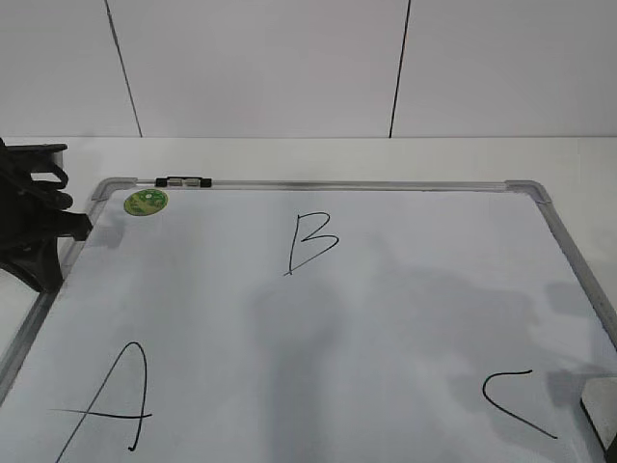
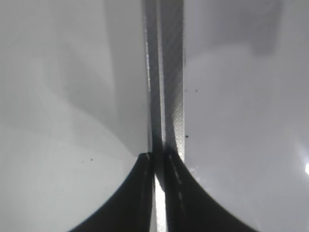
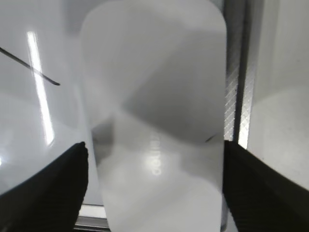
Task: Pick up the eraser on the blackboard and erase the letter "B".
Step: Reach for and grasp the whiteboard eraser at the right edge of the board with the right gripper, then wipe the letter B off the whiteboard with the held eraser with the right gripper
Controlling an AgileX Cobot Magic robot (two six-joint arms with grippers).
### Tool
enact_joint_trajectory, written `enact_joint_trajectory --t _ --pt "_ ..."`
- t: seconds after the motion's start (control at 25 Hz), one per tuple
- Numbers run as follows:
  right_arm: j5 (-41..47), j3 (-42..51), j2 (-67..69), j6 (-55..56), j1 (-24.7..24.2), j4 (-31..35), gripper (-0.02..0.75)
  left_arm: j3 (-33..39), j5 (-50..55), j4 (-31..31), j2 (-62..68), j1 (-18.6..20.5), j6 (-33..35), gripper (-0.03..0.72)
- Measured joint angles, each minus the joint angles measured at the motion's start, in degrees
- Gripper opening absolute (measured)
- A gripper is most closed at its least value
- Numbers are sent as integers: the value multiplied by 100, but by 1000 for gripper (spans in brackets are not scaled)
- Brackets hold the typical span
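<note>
The blackboard (image 1: 318, 347) is a white board with a silver frame, lying flat. The letter "B" (image 1: 310, 243) is drawn in thin black marker at its upper middle. The eraser (image 1: 603, 413), a white rounded block, lies at the board's lower right corner, cut off by the picture's edge. In the right wrist view the eraser (image 3: 154, 96) fills the middle, with faint print on top. My right gripper (image 3: 153, 147) is open, one black finger on each side of the eraser, and a small gap shows on the left. My left gripper (image 2: 158, 162) is shut and empty over the board's left frame (image 2: 166, 72); it also shows in the exterior view (image 1: 67, 227).
A large slanted "A" (image 1: 116, 410) is at the lower left and an open "C" (image 1: 516, 405) at the lower right. A round green sticker (image 1: 146, 202) sits at the top left corner. The board's right frame (image 3: 236, 96) runs just beside the eraser.
</note>
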Motion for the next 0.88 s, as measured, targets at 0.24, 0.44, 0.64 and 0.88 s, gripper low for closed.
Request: enact_joint_trajectory --t 0.24,0.44,0.64,0.88 --pt "-9 0 149 -9 0 -14 644 0 0 0 0 0 0 39" --pt "-21 0 204 -27 0 -46 577 0 0 0 0 0 0 39" --pt "-21 0 204 -50 0 -56 544 0 -9 0 0 0 0 39" --pt "17 -10 204 -50 0 -56 533 0 -9 0 0 0 0 39"
